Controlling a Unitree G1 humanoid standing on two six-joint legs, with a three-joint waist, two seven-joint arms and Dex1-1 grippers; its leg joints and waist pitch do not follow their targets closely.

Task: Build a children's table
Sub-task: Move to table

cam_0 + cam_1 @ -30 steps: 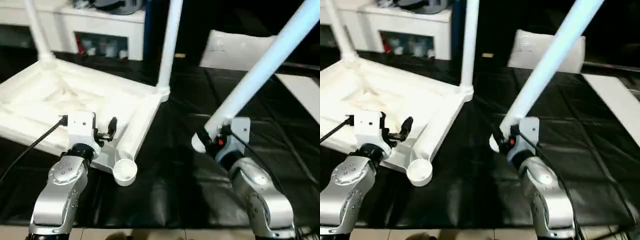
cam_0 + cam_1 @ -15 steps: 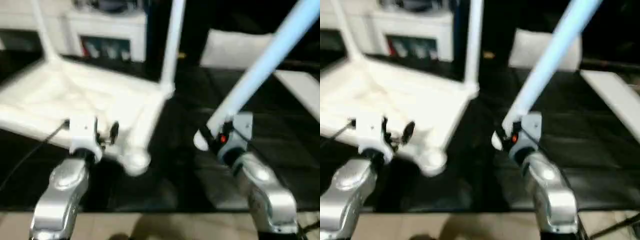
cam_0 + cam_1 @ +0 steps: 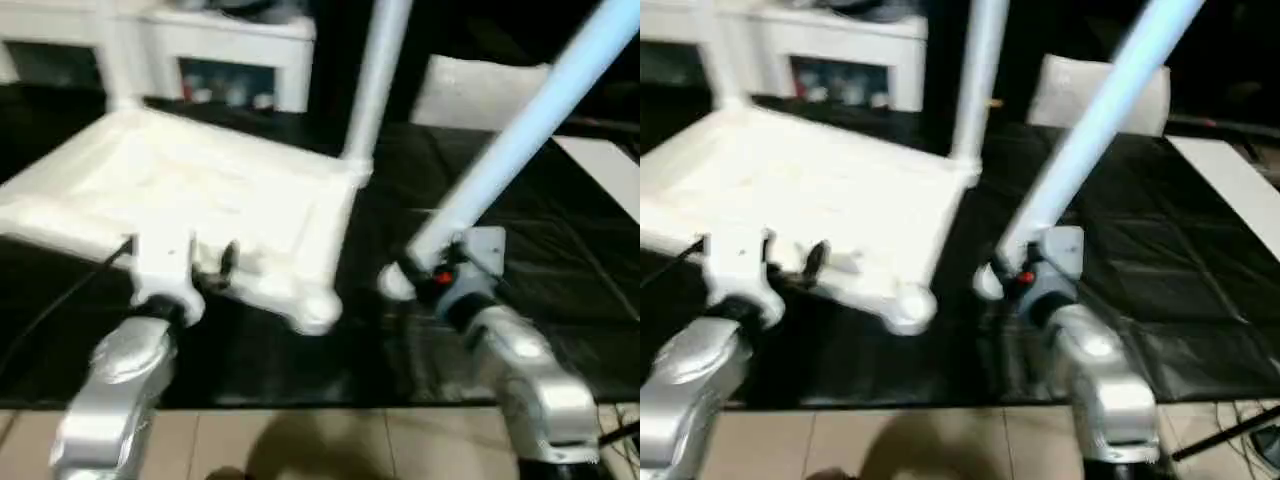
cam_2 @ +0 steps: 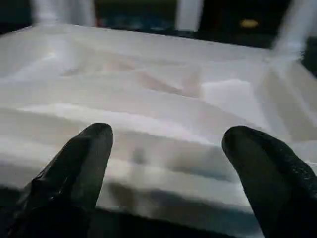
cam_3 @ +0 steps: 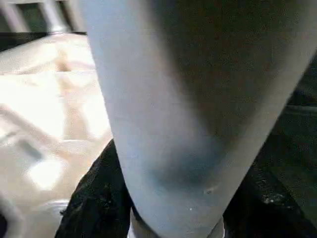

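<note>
The tabletop (image 3: 190, 200) lies upside down toward the left side of my counter (image 3: 560, 300), ribbed underside up, with two legs already standing in its far corner sockets. I judge it light hollow plastic, stiff enough to slide as one piece but slick, so its thick near rim is the place to take it. My left tool (image 4: 166, 163) hovers at that rim with its fingers spread wide and nothing between them. The empty near-right socket (image 3: 316, 312) sits toward the counter's front edge. The loose leg (image 3: 520, 130) is a long, light, smooth tube; held low, it levers hard, so a firm grip near its butt suits aiming. My right tool (image 3: 425, 275) is clamped on that end, the leg slanting up to the right. Compared with a second ago, my base has rolled back from the counter, showing floor below the counter's front edge; the grips look unchanged.
</note>
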